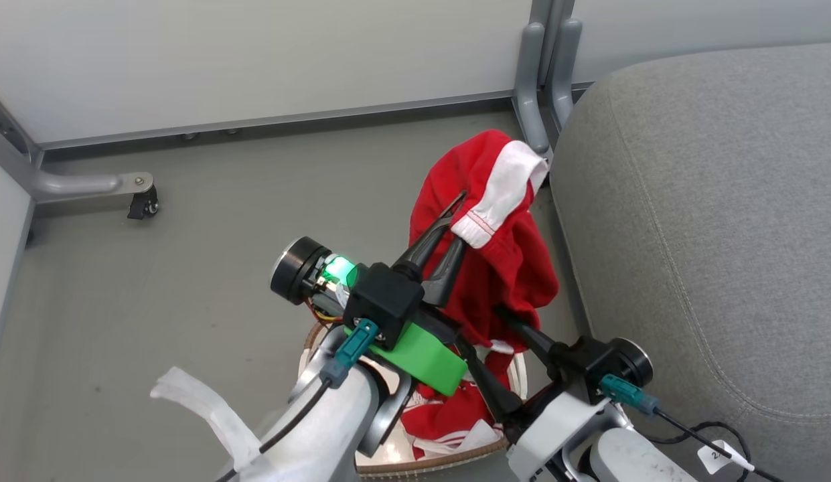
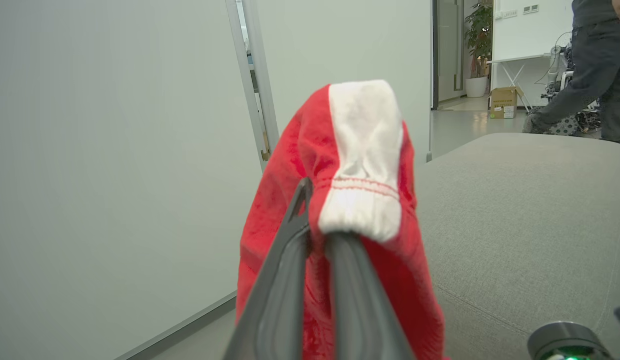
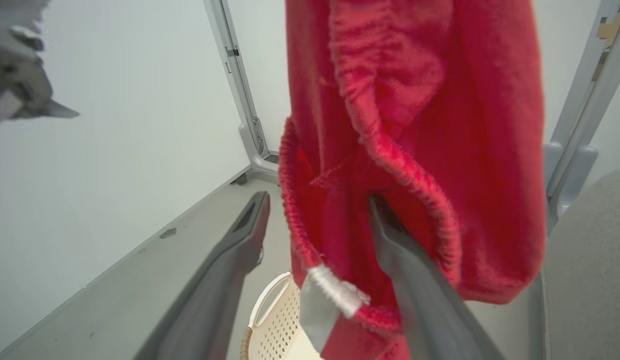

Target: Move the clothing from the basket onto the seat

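1. The grey seat [image 1: 710,234] is sitting just right of the basket [image 3: 275,320].
2. One piece of red clothing [image 1: 515,268] is hanging above the basket, and a second red piece [image 1: 435,418] is lying inside it.
3. The left pincer [image 1: 455,224] is squeezing the hanging piece's white band.
4. The right pincer [image 3: 317,200] is gaping wide open above the basket.

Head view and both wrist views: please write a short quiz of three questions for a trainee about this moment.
1. True or false: the left jaws are shut on the red garment.
2. What lies in the basket?
3. The right jaws stand: A open; B shut on the garment; C shut on the basket's rim.
Key: 1 true. 2 More red clothing with white trim. 3 A.
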Controlling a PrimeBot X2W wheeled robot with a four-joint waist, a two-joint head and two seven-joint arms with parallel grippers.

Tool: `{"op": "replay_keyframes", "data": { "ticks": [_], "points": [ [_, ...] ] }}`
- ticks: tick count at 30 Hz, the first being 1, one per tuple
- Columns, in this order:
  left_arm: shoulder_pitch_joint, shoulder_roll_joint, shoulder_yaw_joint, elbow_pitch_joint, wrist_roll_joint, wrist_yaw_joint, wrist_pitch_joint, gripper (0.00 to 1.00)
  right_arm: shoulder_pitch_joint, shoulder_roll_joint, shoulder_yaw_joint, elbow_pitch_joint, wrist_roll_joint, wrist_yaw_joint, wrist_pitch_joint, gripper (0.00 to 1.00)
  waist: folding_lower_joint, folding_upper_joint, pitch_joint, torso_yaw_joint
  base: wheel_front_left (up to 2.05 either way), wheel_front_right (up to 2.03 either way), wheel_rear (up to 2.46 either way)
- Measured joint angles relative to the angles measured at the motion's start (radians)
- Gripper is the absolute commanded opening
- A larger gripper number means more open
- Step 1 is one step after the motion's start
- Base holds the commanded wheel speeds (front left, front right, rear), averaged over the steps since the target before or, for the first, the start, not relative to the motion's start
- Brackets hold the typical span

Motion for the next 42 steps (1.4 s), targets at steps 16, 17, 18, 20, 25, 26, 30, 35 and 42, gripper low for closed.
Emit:
{"op": "replay_keyframes", "data": {
  "ticks": [16, 17, 18, 20, 25, 26, 30, 35, 42],
  "points": [
    [-0.017, 0.007, -0.029, -0.084, 0.002, 0.004, 0.039, 0.00, -0.002, 0.013, -0.082, 0.106, -0.061, 0.000, 0.000, 0.00, 0.0000, 0.0000, 0.023, 0.022, 0.00, 0.00, 0.00],
    [-0.017, 0.011, -0.029, -0.082, 0.002, 0.004, 0.039, 0.00, -0.002, 0.015, -0.086, 0.103, -0.061, 0.000, 0.000, 0.00, 0.0000, 0.0000, 0.025, 0.021, 0.00, 0.00, 0.00],
    [-0.017, 0.013, -0.029, -0.079, 0.002, 0.004, 0.044, 0.00, -0.002, 0.016, -0.088, 0.100, -0.061, 0.000, 0.000, 0.00, 0.0000, 0.0000, 0.026, 0.020, 0.00, 0.00, 0.00],
    [-0.017, 0.020, -0.029, -0.069, 0.002, 0.004, 0.048, 0.00, -0.002, 0.017, -0.089, 0.093, -0.061, 0.000, 0.000, 0.00, 0.0000, 0.0000, 0.029, 0.018, 0.00, 0.00, 0.00],
    [-0.014, 0.040, -0.030, -0.040, -0.007, 0.003, 0.059, 0.00, -0.002, 0.013, -0.089, 0.071, -0.059, 0.000, 0.000, 0.00, 0.0000, 0.0000, 0.030, 0.014, 0.00, 0.00, 0.00],
    [-0.012, 0.043, -0.030, -0.035, -0.010, 0.001, 0.061, 0.00, -0.002, 0.012, -0.089, 0.068, -0.058, 0.000, 0.000, 0.00, 0.0000, 0.0000, 0.030, 0.013, 0.00, 0.00, 0.00],
    [0.004, 0.061, -0.031, -0.021, -0.019, -0.001, 0.072, 0.00, -0.001, 0.006, -0.093, 0.054, -0.050, 0.000, 0.000, 0.00, 0.0000, 0.0000, 0.029, 0.013, 0.00, 0.00, 0.00],
    [0.015, 0.073, -0.030, -0.008, -0.026, 0.000, 0.077, 0.23, 0.009, -0.001, -0.097, 0.044, -0.049, 0.000, 0.000, 0.00, 0.0001, 0.0000, 0.026, 0.014, 0.00, 0.00, 0.00],
    [0.030, 0.086, -0.032, 0.005, -0.048, 0.001, 0.106, 1.00, 0.017, -0.005, -0.100, 0.036, -0.043, 0.000, 0.000, 0.00, 0.0001, 0.0000, 0.020, 0.016, 0.00, 0.00, 0.00]
  ]
}}
